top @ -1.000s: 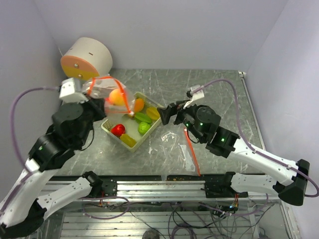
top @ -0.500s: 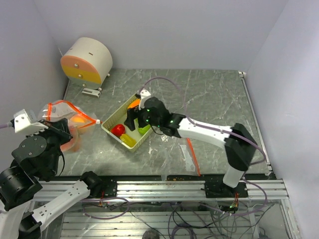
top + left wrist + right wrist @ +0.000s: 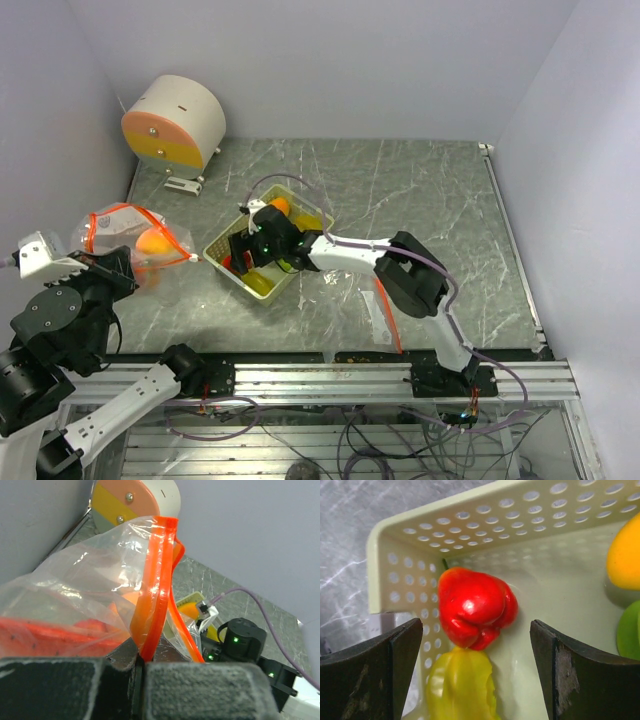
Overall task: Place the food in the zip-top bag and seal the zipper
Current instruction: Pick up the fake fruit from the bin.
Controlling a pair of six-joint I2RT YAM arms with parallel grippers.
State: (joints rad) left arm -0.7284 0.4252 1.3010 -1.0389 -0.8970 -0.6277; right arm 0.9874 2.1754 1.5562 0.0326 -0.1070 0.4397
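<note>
Food count: at least five pieces lie in the perforated pale tray (image 3: 485, 525), among them one red piece (image 3: 475, 605), one yellow piece (image 3: 462, 690) touching its near side, a second yellow piece, one orange piece (image 3: 625, 555) and one green piece (image 3: 631, 630); one orange piece (image 3: 152, 240) and some red food sit inside the zip-top bag (image 3: 125, 225). Bag count: two, one held at the far left and a second clear bag (image 3: 378, 315) lying flat on the table (image 3: 420, 200) to the right of the tray. The left gripper (image 3: 144, 662) is clamped on the held bag's orange zipper strip (image 3: 157, 580), with the bag raised clear of the table. The right arm (image 3: 350, 250) reaches leftward across the table to the tray. The right gripper (image 3: 476, 625) hangs over the tray's left corner, fingers spread wide on either side of the red piece and touching nothing. A round drum (image 3: 175, 120) with an orange-and-yellow face stands at the far left corner, well apart from the tray.
</note>
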